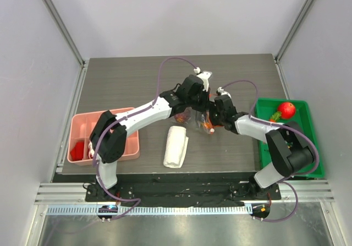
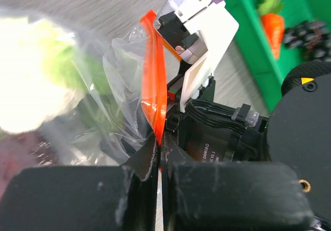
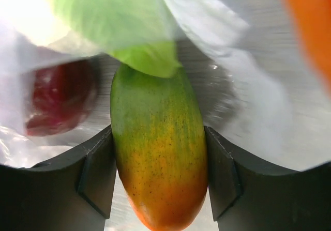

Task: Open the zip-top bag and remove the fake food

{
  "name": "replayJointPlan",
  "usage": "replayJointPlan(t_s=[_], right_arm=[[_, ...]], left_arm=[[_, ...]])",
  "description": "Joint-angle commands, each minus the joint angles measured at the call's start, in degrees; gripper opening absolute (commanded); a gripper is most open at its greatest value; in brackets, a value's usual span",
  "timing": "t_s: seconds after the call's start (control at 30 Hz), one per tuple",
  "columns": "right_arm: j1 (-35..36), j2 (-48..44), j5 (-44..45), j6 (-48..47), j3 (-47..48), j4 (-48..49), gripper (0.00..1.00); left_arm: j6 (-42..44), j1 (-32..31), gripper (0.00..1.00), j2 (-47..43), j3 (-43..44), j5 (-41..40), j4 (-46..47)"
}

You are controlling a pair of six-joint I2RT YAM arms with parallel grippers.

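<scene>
The zip-top bag lies crumpled mid-counter between the two wrists, its orange-red zip strip standing upright. The left jaws are closed tight on the strip's lower end. The right jaws grip a green-to-orange piece of fake food by its sides, with clear plastic around it, a green leafy piece above it and a dark red piece to its left. A folded white cloth lies near the bag. A pink tray sits at the left, and a green bin at the right holds a red fruit and a carrot.
</scene>
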Motion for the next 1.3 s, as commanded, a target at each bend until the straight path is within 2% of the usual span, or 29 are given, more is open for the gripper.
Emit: replayJointPlan(t_s=[0.0, 0.2, 0.37, 0.47, 0.67, 0.93, 1.27], right_arm=[[0.4, -8.2, 8.5, -1.9, 8.9, -12.6, 0.28], [-0.1, -11.6, 8.0, -1.7, 16.1, -24.0, 0.23], [-0.9, -16.3, 6.4, -1.8, 17.5, -28.1, 0.19], [-1.7, -18.2, 8.4, -2.6, 17.4, -27.9, 0.18], [-5.6, -14.9, 11.7, -4.6, 14.8, -27.7, 0.16], [-8.3, -11.6, 8.1, -4.7, 11.7, -23.5, 0.13], [-9.2, -22.5, -3.4, 1.1, 16.3, -20.9, 0.12]], left_arm=[[2.4, 2.8, 0.0, 0.8, 2.2, -1.0, 1.4], [3.5, 5.6, 0.0, 3.2, 6.9, 0.9, -0.1], [3.9, 6.1, 0.0, 4.9, 9.3, 2.6, -1.1], [2.8, 6.2, 0.0, 4.8, 8.6, 4.1, -0.4], [1.0, 6.1, 0.0, -0.1, 4.4, 9.2, 2.0], [1.3, 6.2, 0.0, -4.3, 1.7, 9.4, 2.3], [-0.9, 6.1, 0.0, 0.4, 3.6, 10.2, 3.4]])
